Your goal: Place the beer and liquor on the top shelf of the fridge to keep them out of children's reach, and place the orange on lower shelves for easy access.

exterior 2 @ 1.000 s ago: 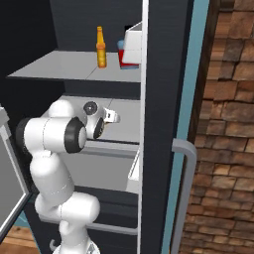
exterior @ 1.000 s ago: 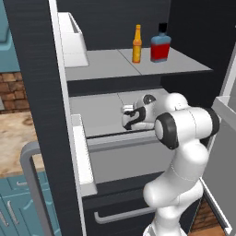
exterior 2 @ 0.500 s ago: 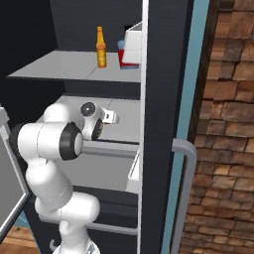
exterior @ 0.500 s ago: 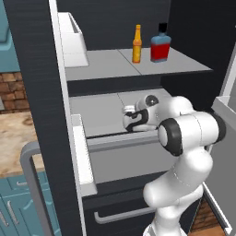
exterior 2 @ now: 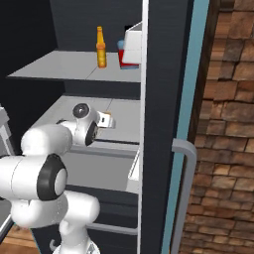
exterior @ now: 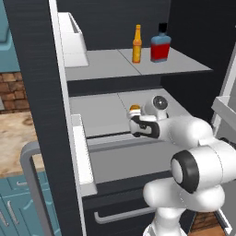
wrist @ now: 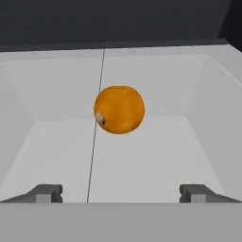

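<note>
Both fingers of my pincer (wrist: 121, 194) now stand wide apart, having just let go; the small round orange (wrist: 119, 109) rests free on the lower grey shelf (wrist: 56, 146). Placement looks complete.

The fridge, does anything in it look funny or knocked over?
Nothing stands out. The beer and the liquor stand upright side by side on the top shelf. The orange sits whole on a lower shelf, ahead of the open gripper. No spills.
</note>
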Available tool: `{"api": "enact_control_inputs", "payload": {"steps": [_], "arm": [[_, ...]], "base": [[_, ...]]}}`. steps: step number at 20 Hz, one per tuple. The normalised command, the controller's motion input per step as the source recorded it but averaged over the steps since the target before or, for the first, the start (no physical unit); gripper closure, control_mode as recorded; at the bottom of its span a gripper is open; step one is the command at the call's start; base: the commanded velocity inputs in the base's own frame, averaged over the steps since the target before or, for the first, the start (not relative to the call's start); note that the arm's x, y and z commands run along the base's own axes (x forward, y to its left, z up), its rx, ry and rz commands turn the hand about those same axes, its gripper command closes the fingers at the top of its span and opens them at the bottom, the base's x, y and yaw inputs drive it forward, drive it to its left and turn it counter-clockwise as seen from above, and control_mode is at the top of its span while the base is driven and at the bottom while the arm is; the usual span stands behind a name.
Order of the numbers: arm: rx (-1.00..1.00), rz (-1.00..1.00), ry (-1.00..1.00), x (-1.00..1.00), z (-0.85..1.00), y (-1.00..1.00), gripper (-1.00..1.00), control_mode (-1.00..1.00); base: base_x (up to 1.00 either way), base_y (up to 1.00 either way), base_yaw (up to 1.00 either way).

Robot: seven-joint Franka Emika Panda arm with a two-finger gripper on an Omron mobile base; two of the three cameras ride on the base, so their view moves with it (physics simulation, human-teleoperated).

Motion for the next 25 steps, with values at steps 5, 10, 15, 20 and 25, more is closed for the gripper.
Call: {"api": "enact_control_inputs", "payload": {"steps": [5, 10, 15, 20, 25], "arm": [[-0.04, 0.0, 0.15, -1.0, 0.04, 0.0, -1.0, -1.0], [-0.02, 0.0, 0.06, -1.0, 0.21, 0.0, -1.0, -1.0], [0.0, 0.02, 0.01, -1.0, 0.19, 0.0, -1.0, -1.0], [0.0, 0.04, 0.0, -1.0, 0.56, 0.0, -1.0, -1.0], [0.0, 0.05, 0.0, -1.0, 0.96, 0.0, -1.0, -1.0]], "base": [[0.0, 0.0, 0.0], [0.0, 0.0, 0.0], [0.0, 0.0, 0.0], [0.0, 0.0, 0.0], [0.0, 0.0, 0.0]]}}
